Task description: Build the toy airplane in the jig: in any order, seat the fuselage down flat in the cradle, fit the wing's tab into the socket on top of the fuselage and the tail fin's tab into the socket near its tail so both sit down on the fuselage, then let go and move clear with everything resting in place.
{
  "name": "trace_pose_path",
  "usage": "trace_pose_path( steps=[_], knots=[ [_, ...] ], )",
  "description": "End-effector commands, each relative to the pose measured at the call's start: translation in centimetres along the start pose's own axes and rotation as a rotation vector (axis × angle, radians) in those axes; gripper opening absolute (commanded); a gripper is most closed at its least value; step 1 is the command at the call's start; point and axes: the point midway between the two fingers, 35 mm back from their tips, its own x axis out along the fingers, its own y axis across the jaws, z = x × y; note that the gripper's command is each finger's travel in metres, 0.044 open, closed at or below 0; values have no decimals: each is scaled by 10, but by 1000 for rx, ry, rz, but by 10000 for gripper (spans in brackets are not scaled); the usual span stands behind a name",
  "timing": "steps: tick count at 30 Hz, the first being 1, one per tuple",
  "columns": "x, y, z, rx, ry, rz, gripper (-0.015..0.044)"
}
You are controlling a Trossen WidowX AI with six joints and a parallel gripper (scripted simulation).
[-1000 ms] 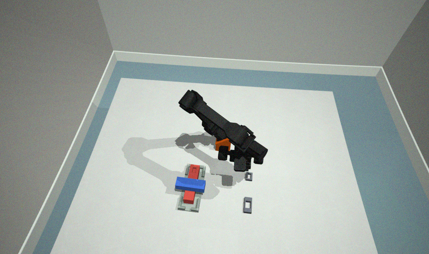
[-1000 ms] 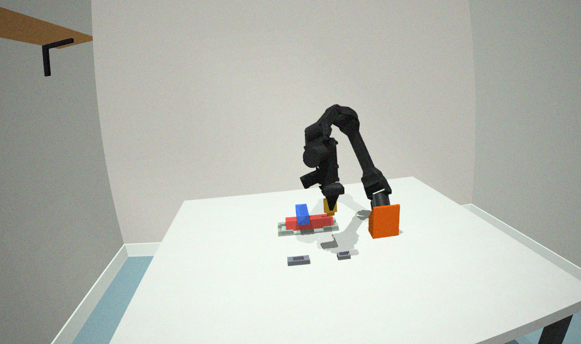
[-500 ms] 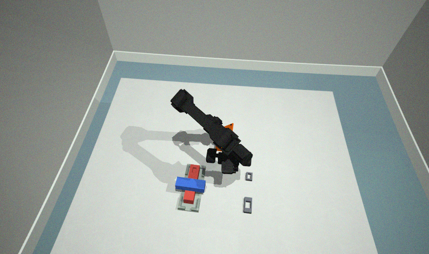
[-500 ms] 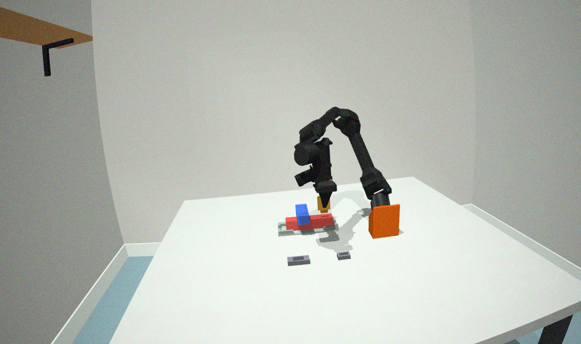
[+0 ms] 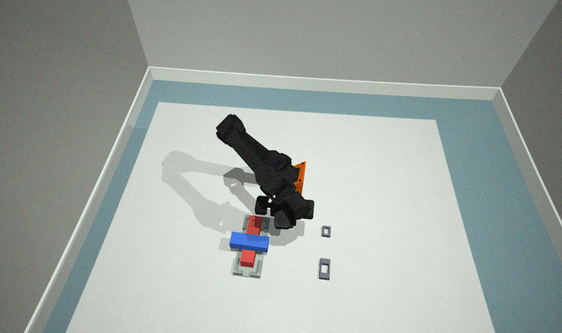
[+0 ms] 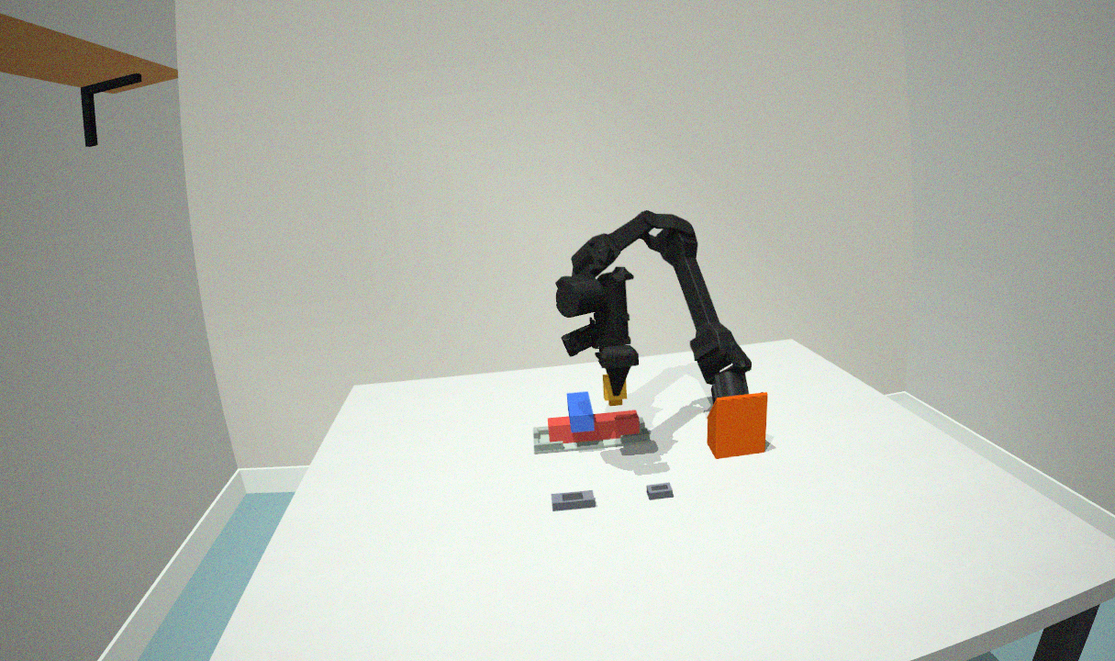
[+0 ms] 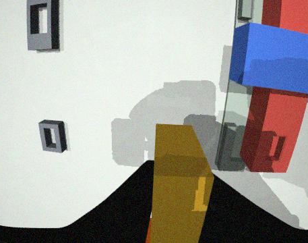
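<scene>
The red fuselage [image 5: 247,258] [image 6: 614,425] [image 7: 290,118] lies lengthwise in the pale grey-green cradle [image 5: 247,273] [image 6: 540,448] [image 7: 238,101]. The blue wing [image 5: 249,241] [image 6: 579,410] [image 7: 278,67] lies crosswise on top of it; its tab is hidden. The tail socket [image 7: 278,148] shows empty at the fuselage's near end in the wrist view. My gripper [image 6: 617,392] [image 7: 171,169] is shut on the yellow tail fin [image 6: 607,386] [image 7: 180,145], held upright with its narrower tab down. The fin hangs above and beside the fuselage's tail end. In the top view the arm hides the fin.
A larger grey holder [image 5: 324,276] [image 6: 573,505] [image 7: 39,42] and a smaller one [image 5: 325,235] [image 6: 660,495] [image 7: 42,135], both with openings, stand on the table beside the cradle. The orange arm base [image 5: 299,187] [image 6: 740,427] stands past the tail end. A wooden shelf [image 6: 43,49] juts from the wall.
</scene>
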Motion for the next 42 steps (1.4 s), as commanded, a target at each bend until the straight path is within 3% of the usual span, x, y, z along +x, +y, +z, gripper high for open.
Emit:
trace_pose_path(
  steps=[1, 36, 39, 42],
  knots=[
    [1, -12, 0, -4, -7, -2, 0],
    [26, -113, -28, 6, 6, -64, 0],
    [26, -113, -29, 6, 6, -64, 65],
    [26, -113, -29, 6, 6, -64, 65]
  ],
)
